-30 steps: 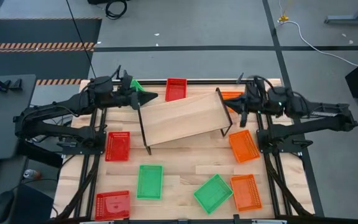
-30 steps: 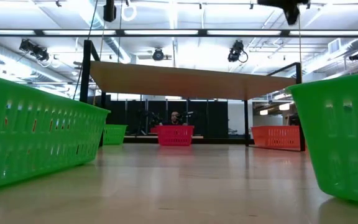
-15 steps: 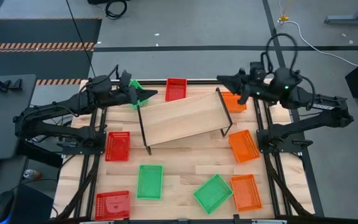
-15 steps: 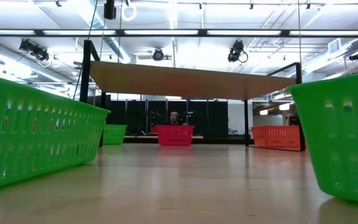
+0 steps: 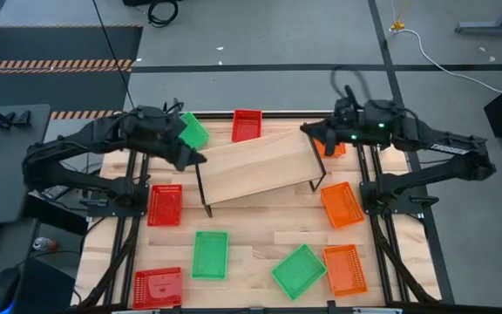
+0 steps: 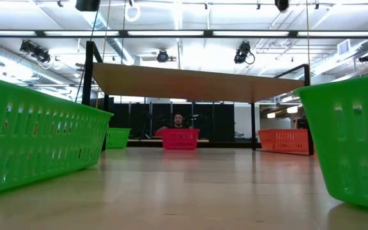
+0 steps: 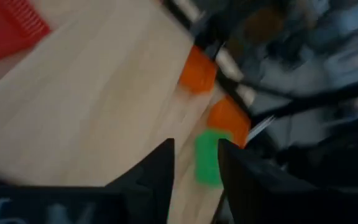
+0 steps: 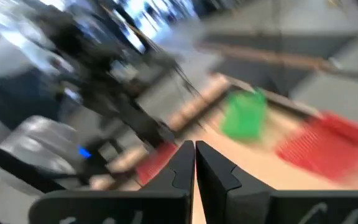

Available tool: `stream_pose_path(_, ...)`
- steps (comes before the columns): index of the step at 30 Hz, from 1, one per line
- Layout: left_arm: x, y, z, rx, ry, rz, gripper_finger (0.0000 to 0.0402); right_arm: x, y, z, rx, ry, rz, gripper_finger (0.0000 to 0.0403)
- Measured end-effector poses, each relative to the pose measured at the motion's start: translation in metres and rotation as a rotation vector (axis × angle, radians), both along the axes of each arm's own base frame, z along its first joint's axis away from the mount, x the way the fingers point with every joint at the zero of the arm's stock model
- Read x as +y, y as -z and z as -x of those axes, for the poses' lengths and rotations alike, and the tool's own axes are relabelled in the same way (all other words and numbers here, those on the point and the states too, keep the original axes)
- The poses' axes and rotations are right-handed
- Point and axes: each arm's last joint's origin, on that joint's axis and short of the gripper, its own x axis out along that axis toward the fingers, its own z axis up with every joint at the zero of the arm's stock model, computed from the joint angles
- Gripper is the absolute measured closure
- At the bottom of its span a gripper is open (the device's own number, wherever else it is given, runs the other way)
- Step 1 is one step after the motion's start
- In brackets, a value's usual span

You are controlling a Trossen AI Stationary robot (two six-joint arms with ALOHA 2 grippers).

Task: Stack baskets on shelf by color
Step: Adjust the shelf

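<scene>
Mesh baskets scattered round a slanted wooden shelf (image 5: 258, 167)

Nearest edge: red basket (image 5: 157, 286), green basket (image 5: 210, 254), tilted green basket (image 5: 299, 270), orange basket (image 5: 345, 269), all shallow perforated plastic rectangles on slatted tabletop (image 5: 260, 228). Mid-table: pale plank shelf on thin black legs, askew. Far edge: loose green basket (image 5: 193, 131) beside left gripper (image 5: 193, 158), fingers parted, gripping nothing. Right gripper (image 5: 308, 129) over shelf's far corner, fingers pressed together, nothing between them.
</scene>
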Motion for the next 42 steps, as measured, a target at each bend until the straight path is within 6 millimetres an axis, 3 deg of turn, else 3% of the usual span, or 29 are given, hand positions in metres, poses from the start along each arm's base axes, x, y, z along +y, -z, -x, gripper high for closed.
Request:
stream_pose_path(6,-0.021,-0.004,-0.009,0.14,0.178,-0.066,0.0233,-0.007,0.019,0.007,0.196,-0.043,-0.069,0.0356)
stream_pose_path(9,-0.033,0.01,-0.014,0.312,0.231,-0.063,0.023,-0.01,0.024,0.011,0.255,-0.042,-0.095,0.0341)
stream_pose_path(12,-0.041,0.031,-0.017,0.535,0.19,-0.048,0.023,-0.013,0.031,0.016,0.329,-0.024,-0.12,0.0328)
stream_pose_path(15,-0.041,0.045,-0.018,0.68,0.013,-0.003,0.023,-0.015,0.037,0.021,0.405,-0.002,-0.146,0.0317)
stream_pose_path(22,-0.041,0.045,-0.032,0.588,-0.276,0.211,0.023,-0.016,0.045,0.03,0.508,0.018,-0.176,0.0294)
stream_pose_path(27,-0.052,0.037,-0.046,0.475,-0.082,0.379,0.023,-0.015,0.047,0.033,0.562,-0.022,-0.119,0.0291)
stream_pose_path(33,-0.072,0.025,-0.069,0.231,0.143,0.318,0.023,-0.014,0.049,0.036,0.604,-0.045,-0.095,0.029)
stream_pose_path(42,-0.096,0.094,-0.113,0.526,0.374,0.1,0.023,-0.013,0.05,0.037,0.611,-0.067,-0.109,0.029)
